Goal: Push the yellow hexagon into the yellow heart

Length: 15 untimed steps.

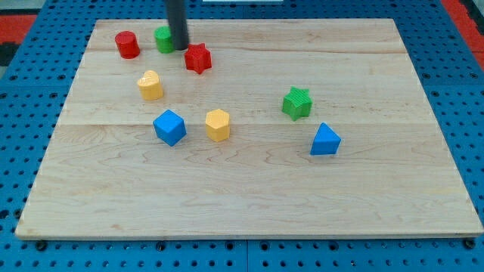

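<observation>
My tip beside green block, near red star.

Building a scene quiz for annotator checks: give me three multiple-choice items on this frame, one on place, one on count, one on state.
1. What lies at the view's left of the yellow hexagon?
A. blue cube
B. green star
C. blue pyramid

2. How many red blocks are on the board?
A. one
B. two
C. three

3. Are the yellow hexagon and the yellow heart touching?
A. yes
B. no, apart
C. stacked

Key: 1 A, the blue cube sits just left of the hexagon. 2 B, a red cylinder and a red star. 3 B, bare wood shows between them; my tip is up by the green block.
</observation>
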{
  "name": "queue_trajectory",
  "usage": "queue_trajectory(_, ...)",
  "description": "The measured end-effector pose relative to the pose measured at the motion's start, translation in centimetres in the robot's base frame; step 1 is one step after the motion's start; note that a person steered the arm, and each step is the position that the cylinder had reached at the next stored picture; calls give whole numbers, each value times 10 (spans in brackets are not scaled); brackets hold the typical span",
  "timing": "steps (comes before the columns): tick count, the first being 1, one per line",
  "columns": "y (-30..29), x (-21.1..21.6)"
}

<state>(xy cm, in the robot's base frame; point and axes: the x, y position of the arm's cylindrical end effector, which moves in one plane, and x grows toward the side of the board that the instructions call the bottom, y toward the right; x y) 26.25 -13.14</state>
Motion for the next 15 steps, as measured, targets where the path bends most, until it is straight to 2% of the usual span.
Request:
queue_trajectory(1,10,-14)
queue_trajectory(2,98,-1)
queue_trajectory(3,120,39)
queue_trajectory(5,31,39)
queue_trajectory(6,55,52)
queue_trajectory(8,3,43)
queue_trajectory(9,-4,38)
queue_trajectory(10,49,42)
queue_trajectory(11,89,91)
queue_trajectory(12,48,126)
queue_trajectory(13,-28,126)
queue_trajectory(14,-69,94)
queue_trajectory(15,-13,93)
